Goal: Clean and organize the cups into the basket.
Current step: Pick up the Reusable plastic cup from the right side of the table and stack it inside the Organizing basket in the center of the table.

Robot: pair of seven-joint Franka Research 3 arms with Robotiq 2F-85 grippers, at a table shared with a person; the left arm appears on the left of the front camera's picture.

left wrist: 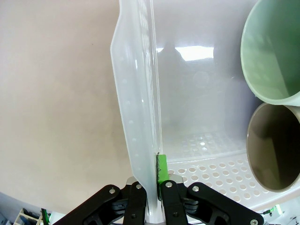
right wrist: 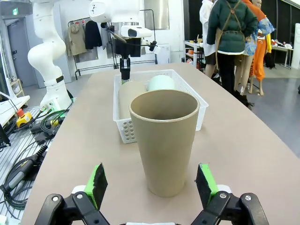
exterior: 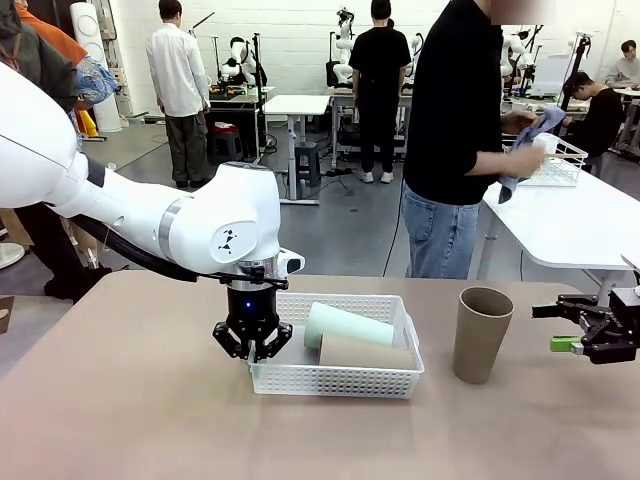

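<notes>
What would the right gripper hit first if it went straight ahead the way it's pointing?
The right gripper would most likely meet the upright brown cup, standing straight ahead of its open jaws.

I see a person (exterior: 455, 130) in a black top and jeans beyond the tan surface (exterior: 120, 400), holding a blue cloth (exterior: 548, 121); a wire basket (exterior: 560, 165) sits on a white table (exterior: 570, 225) behind.

A lab hall: white work tables (exterior: 296, 104), floor cables (right wrist: 44, 121).
</notes>
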